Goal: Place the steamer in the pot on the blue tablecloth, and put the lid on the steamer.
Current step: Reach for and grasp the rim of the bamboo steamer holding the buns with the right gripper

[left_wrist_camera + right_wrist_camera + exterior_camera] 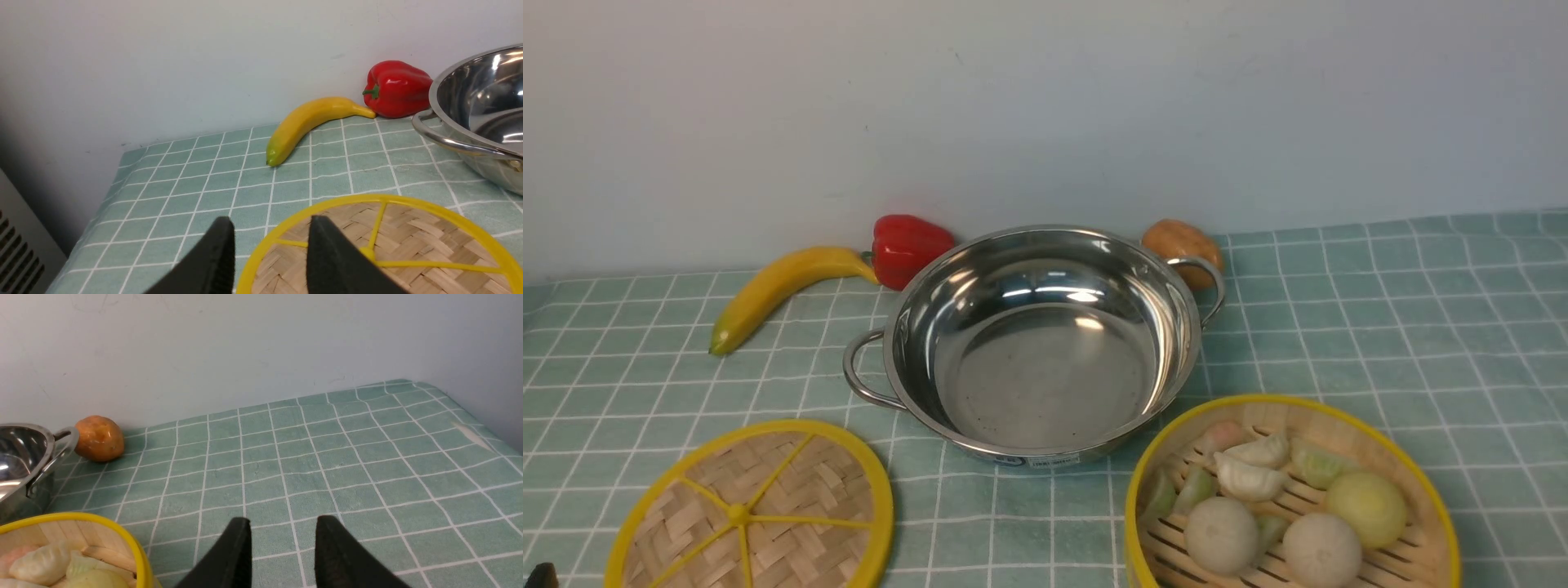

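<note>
A tablecloth (1380,327) meets a pale wall (1045,98). The empty pot (1045,384) sits centre, ready for the steamer (1282,402), near right; lid (792,490) near left. The left gripper (270,222) and right gripper (282,522) gape, holding nothing.

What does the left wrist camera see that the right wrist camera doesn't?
Only the left wrist view shows the banana, the red pepper, the lid and the left gripper, open near the lid's edge. Only the right wrist view shows the potato, the steamer with dumplings inside, and the right gripper, also open and holding nothing. Both show part of the pot, the blue tablecloth and the wall.
</note>
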